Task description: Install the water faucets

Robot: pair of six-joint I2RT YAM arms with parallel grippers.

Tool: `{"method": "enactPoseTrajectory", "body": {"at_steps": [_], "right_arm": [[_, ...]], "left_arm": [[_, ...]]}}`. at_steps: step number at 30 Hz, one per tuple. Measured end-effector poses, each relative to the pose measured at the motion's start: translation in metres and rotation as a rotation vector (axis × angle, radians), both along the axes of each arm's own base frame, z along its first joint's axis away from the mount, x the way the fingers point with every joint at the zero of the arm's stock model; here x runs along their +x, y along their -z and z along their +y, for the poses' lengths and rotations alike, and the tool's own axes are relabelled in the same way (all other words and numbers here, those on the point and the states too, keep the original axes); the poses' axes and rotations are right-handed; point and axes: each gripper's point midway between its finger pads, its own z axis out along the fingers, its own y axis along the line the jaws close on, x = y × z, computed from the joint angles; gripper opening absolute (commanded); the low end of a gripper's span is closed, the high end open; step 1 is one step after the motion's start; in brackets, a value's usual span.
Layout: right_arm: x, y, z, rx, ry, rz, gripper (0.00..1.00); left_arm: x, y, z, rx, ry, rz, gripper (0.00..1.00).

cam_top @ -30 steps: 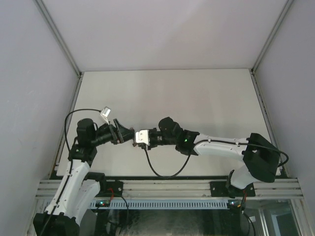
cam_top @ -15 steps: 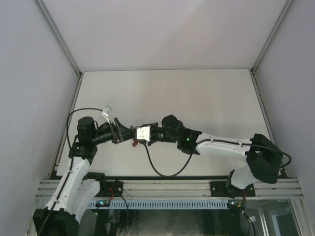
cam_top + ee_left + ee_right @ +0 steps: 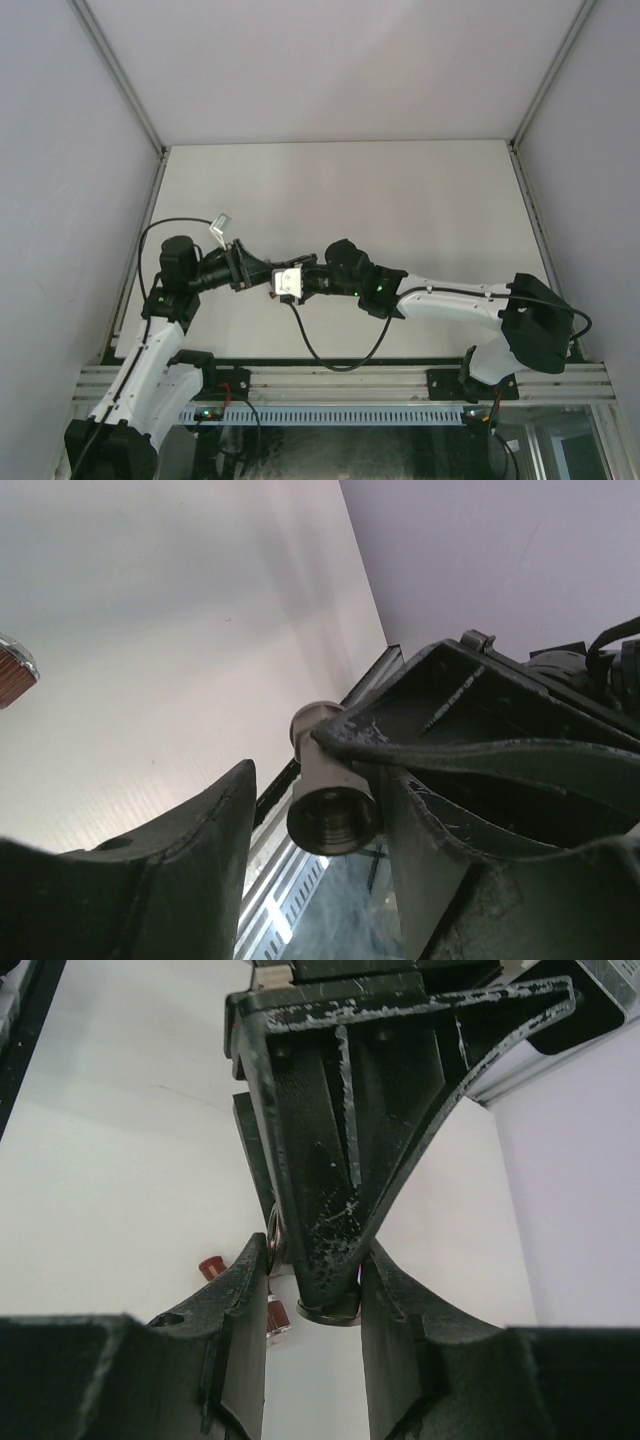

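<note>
My two grippers meet well above the table, a little left of its middle, in the top view. In the left wrist view a grey-silver fitting (image 3: 330,805) with a threaded mouth hangs between the jaws of my left gripper (image 3: 318,780). It lies against the right finger, with a clear gap to the left finger. My right gripper (image 3: 315,1250) is closed round the fitting. The red-brown tap body (image 3: 274,1315), with its knob (image 3: 211,1266), sits just behind my right gripper's left finger. It shows as a red speck in the top view (image 3: 272,292).
The white table (image 3: 400,200) is walled by grey panels on three sides. A slotted aluminium rail (image 3: 340,385) runs along the near edge under the arm bases. A black cable (image 3: 330,355) loops from the right wrist onto the table. A white tag (image 3: 218,224) sticks up from the left wrist.
The left gripper has partly closed and the right gripper has turned a little. The two still meet as they did a second ago.
</note>
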Motion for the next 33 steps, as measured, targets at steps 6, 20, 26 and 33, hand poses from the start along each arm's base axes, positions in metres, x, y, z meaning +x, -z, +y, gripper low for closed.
{"method": "enactPoseTrajectory", "body": {"at_steps": [6, 20, 26, 33], "right_arm": [[-0.003, 0.000, 0.001, -0.003, -0.010, -0.012, 0.00], [-0.004, 0.004, 0.000, -0.019, -0.010, -0.012, 0.07], [-0.003, 0.003, 0.000, -0.008, 0.007, 0.014, 0.67], [0.017, -0.032, -0.022, 0.135, 0.085, 0.229, 0.76]], "left_arm": [[0.002, 0.001, 0.000, -0.002, -0.006, 0.008, 0.44], [0.001, 0.000, -0.002, -0.006, 0.004, 0.012, 0.01], [0.002, -0.001, -0.001, 0.000, -0.004, -0.006, 0.00], [0.014, -0.008, 0.009, 0.019, -0.086, -0.075, 0.00]]}}
